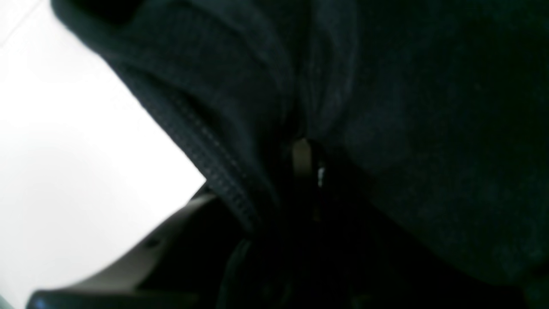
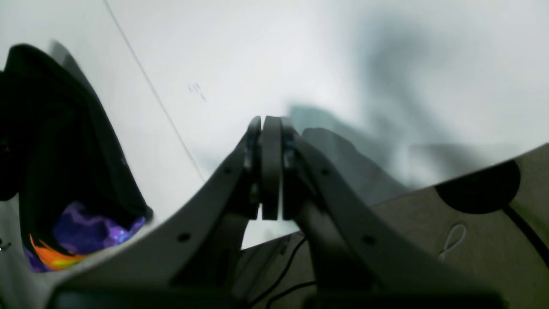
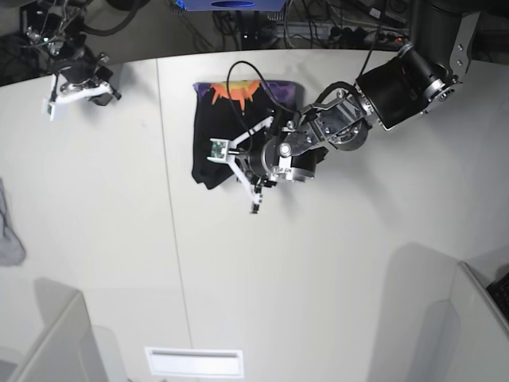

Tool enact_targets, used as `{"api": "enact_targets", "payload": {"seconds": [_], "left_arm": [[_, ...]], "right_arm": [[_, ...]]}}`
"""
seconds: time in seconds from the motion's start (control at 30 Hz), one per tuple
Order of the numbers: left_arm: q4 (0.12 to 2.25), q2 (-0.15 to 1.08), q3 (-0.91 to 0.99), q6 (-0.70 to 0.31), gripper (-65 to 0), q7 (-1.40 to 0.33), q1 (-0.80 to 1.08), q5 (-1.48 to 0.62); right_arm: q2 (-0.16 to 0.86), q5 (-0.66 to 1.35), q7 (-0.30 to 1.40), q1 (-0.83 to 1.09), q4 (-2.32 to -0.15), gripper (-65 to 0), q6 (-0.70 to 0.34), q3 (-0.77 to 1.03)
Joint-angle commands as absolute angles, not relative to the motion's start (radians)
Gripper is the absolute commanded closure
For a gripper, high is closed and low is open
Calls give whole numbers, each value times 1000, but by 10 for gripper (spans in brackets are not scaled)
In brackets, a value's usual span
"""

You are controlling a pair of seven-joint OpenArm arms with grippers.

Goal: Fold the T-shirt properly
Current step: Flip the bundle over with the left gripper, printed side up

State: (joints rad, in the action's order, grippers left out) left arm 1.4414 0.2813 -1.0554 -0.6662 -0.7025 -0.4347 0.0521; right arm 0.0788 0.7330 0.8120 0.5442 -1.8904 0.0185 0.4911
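The black T-shirt lies as a folded bundle at the back middle of the white table, its orange and purple print along the far edge. My left gripper comes in from the right and sits at the shirt's near edge. Up close, dark cloth with a stitched hem gathers between the jaws of the left gripper, which is shut on it. My right gripper is shut and empty above bare table, far left at the back. The T-shirt shows at that view's left.
A small grey cloth lies at the table's left edge. A seam runs front to back across the table. A white slot sits near the front edge. Cables and equipment crowd the area behind the table.
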Motion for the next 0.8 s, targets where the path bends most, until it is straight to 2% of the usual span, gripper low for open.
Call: {"api": "enact_targets", "payload": {"seconds": [0.0,0.5,0.63,0.7,0.77], "left_arm": [[1412,285,-1070,-698,0,-737,-418,45],[1422,285,-1152,-698,-3,-746,-503,42],[1422,285,-1152,-698,-262,-746,-527,42],[1422,285,-1152,-698,-364,-746,-545,38],[1422,283,-1152,-698,-431,-746,-559,39]], "right_arm": [[87,745,797,547,-1910,0,13,498],[94,745,797,535,-1910,0,13,489],[93,745,806,522,-1910,0,13,489],[93,745,806,522,-1910,0,13,489],[93,745,806,522,-1910,0,12,487]]}}
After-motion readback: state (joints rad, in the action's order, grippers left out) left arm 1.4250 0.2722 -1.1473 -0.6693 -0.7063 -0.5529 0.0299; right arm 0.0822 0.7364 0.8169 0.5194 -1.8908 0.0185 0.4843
